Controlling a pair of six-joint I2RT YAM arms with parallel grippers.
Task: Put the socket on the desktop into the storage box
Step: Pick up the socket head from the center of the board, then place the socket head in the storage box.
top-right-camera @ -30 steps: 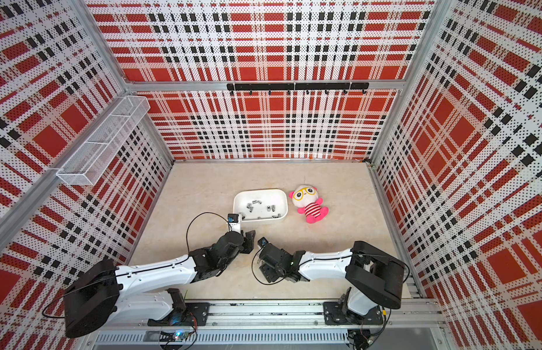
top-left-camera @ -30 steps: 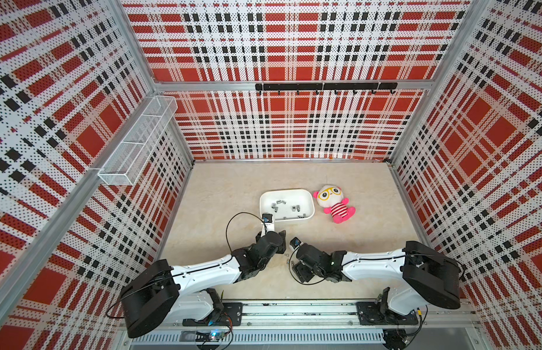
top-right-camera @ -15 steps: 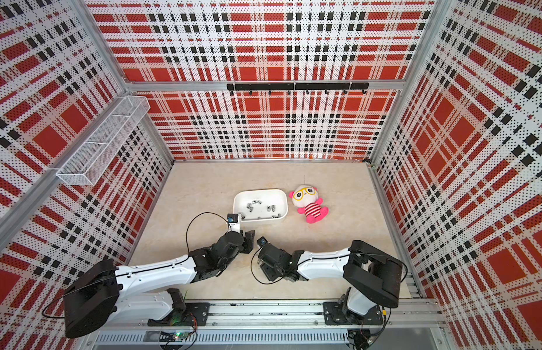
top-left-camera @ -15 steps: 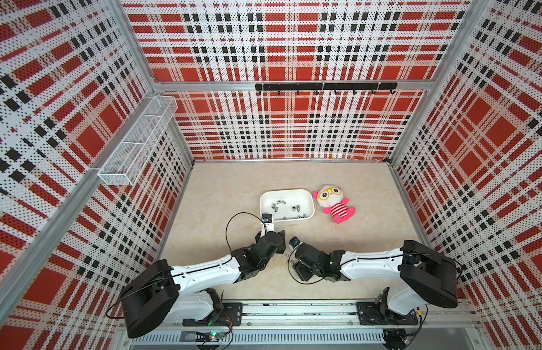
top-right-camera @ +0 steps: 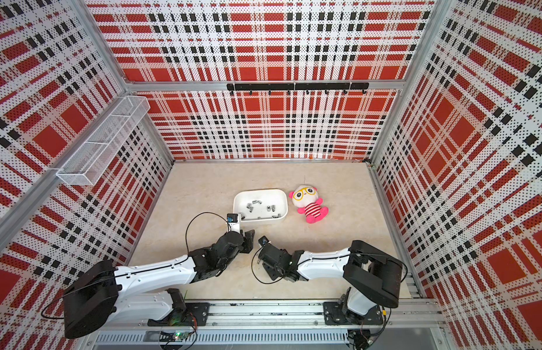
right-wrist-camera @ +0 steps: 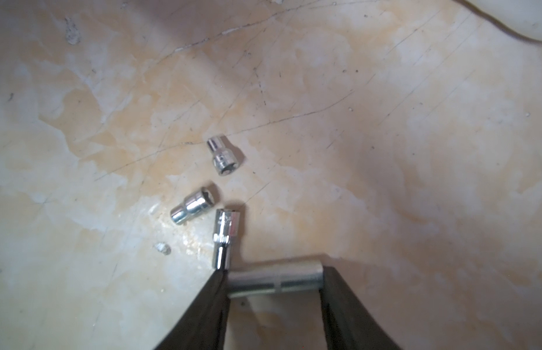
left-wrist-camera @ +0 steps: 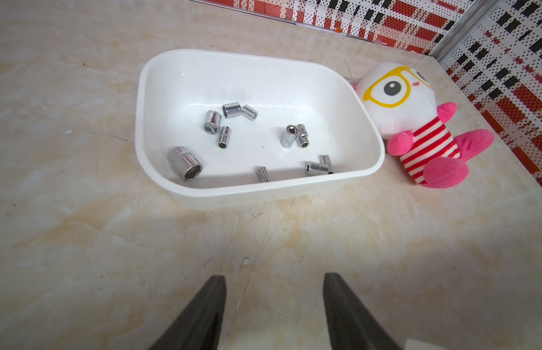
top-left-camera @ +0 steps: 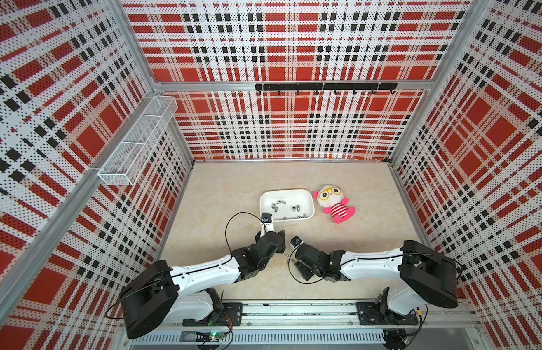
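A: So, which socket is in play, and where does it lie?

B: The long socket (right-wrist-camera: 274, 280). It is on the bench (right-wrist-camera: 385, 151), on the robot's side of the storage box (top-left-camera: 291, 196) and well short of its near wall. It sits crosswise inside the right tool (right-wrist-camera: 274, 269), with its long axis running from one finger to the other.

A: Gripped, then?

B: It looks so. Each end meets a finger's inner face, so the tool reads as clamped on it end to end. I can't tell how firmly, or whether it's off the bench.

A: Anything crowding it?

B: A stepped socket (right-wrist-camera: 225, 239) has its narrow end right at one fingertip. A short socket (right-wrist-camera: 193, 204) and a squat socket (right-wrist-camera: 224, 157) lie just beyond. I'd judge a lift could drag the stepped one.

A: And the arm?

B: The right arm (top-left-camera: 369, 260) reaches low and nearly level, with the wrist bent down to the bench. The carry should run away from the robot to the storage box, then down among the stored sockets (left-wrist-camera: 184, 163).

A: The left side?

B: The left tool (left-wrist-camera: 274, 275) is open and empty over bare bench. It is nearer the storage box than the right one and faces its near wall.
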